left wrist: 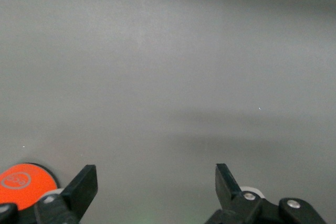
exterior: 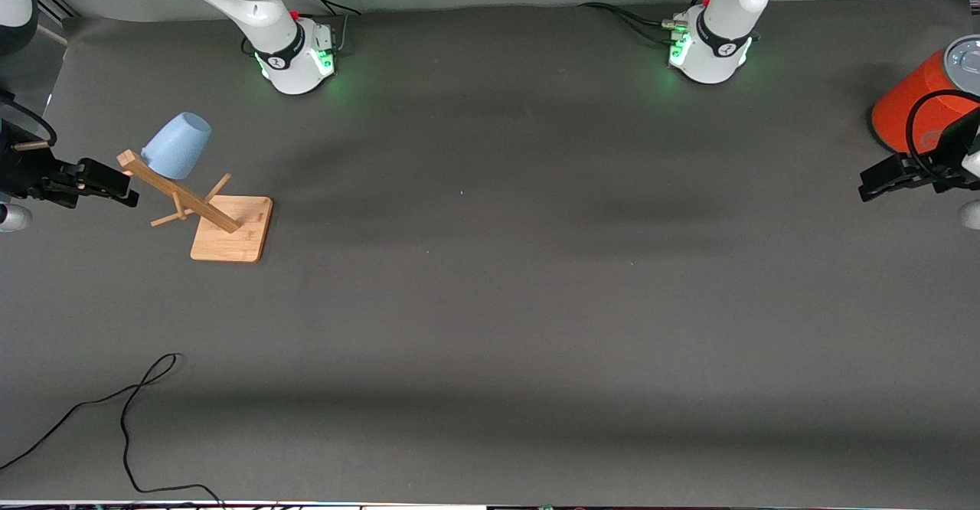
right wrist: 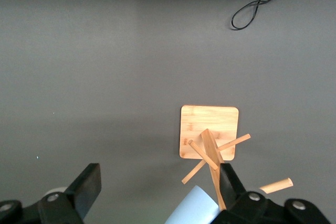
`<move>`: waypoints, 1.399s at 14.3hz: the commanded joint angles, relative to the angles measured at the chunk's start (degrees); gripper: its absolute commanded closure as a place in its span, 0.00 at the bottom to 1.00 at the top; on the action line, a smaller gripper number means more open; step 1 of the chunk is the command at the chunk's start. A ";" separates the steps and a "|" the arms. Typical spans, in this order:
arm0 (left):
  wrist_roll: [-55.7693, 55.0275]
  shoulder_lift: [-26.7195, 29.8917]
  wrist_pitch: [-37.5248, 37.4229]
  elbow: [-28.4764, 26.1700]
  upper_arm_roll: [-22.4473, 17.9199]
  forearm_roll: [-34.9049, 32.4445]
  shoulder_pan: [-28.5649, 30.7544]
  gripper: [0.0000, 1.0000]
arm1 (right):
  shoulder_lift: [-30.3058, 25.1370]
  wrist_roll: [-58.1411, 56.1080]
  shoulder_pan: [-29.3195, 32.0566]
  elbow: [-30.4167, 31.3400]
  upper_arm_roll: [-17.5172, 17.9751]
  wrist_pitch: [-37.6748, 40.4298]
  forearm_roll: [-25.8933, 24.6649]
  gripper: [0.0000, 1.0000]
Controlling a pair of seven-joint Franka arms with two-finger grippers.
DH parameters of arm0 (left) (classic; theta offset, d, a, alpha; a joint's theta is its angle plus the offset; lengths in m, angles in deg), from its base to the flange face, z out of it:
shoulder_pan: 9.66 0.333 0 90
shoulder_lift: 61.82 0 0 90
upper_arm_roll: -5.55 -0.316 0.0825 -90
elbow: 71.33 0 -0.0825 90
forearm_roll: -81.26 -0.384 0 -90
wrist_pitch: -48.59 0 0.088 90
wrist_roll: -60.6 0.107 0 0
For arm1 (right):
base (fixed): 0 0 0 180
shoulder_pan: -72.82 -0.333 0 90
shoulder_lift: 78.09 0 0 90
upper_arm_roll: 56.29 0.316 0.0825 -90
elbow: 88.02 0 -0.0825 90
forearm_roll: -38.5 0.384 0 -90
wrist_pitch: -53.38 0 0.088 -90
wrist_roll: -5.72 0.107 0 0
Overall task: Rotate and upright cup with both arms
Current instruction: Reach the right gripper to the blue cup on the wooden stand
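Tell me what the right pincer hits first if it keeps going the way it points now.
Probably the wooden rack: the right pincer, open, points at its post just below the cup hung on a peg. Depth is unclear, so it might pass above.

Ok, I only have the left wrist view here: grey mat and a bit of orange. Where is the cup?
Observer: The cup hangs upside down on a peg of the wooden rack, at the right arm's end of the table.
Operator: Is the right gripper on it?
Observer: No. The right gripper is open, in the air beside the rack, apart from the cup.
Operator: And that orange thing?
Observer: An orange cylinder with a grey top; the open left gripper is by it.
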 commanded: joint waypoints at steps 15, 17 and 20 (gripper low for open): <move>0.47 0.00 2.21 1.53 -0.39 -0.89 -0.27 0.00 | -24.48 -0.57 -0.62 30.33 -3.36 -6.89 -4.07 0.00; 0.47 0.00 3.52 1.70 -0.39 -0.89 -0.10 0.00 | -28.28 -0.57 -0.62 34.30 -3.97 -7.25 -5.04 0.00; 0.03 -0.26 5.37 1.71 -0.39 -0.72 -0.45 0.00 | -28.38 0.38 -0.62 34.32 -5.20 -5.85 -5.05 0.00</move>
